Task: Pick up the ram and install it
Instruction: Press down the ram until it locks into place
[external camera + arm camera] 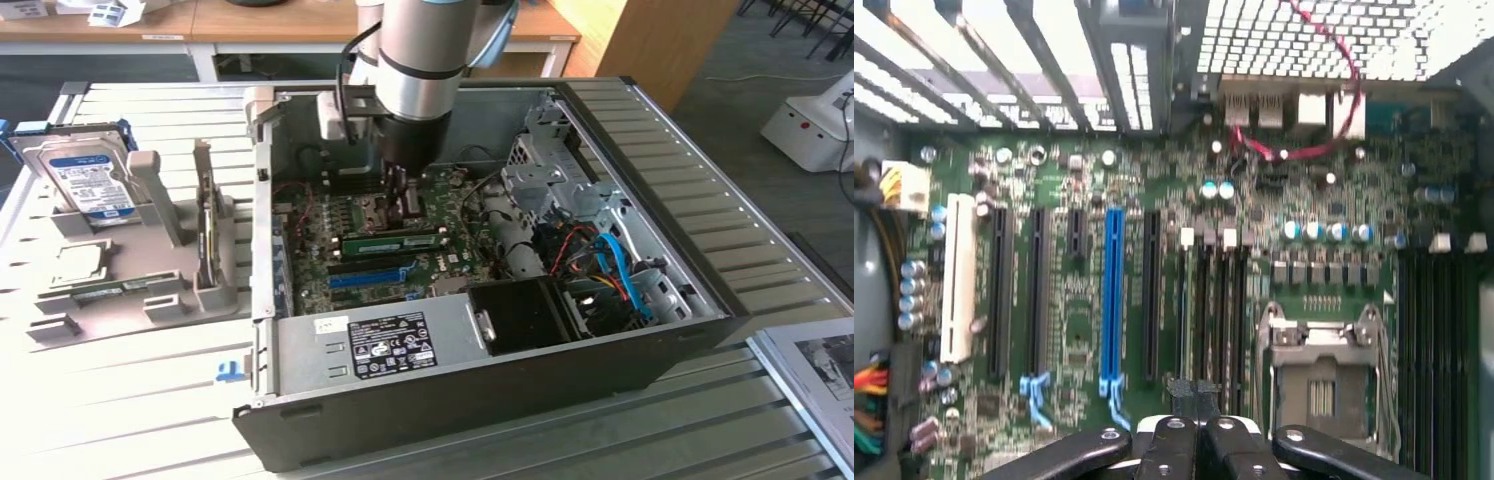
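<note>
The ram is a long green stick with a white label. It stands on edge in a slot of the motherboard, between the processor socket and the blue slot. My gripper hangs inside the open computer case, just above the board and close to the ram on the socket side. In the wrist view the gripper has its black fingers pressed together, with nothing visibly held. Below them lie the dark memory slots, the blue slot and the socket.
The case walls enclose the board. Red and blue cables, a black box and the power supply crowd the exterior view's right and front. A grey fixture with a hard drive stands at the left.
</note>
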You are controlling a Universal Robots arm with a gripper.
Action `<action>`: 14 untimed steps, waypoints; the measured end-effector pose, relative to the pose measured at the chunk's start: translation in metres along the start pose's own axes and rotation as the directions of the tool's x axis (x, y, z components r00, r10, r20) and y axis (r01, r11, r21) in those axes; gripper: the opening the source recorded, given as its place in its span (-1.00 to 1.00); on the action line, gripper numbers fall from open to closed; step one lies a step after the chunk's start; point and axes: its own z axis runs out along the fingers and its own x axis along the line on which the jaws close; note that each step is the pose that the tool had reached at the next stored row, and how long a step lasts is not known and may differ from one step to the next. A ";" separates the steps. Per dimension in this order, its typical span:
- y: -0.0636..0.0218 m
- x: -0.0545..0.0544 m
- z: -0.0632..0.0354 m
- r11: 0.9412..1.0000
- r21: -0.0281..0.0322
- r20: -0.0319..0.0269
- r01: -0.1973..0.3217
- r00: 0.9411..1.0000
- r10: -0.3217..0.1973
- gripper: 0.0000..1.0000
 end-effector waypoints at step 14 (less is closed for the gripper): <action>0.0152 0.000 0.0012 1.000 0.000 0.000 0.000 1.000 0.000 -0.80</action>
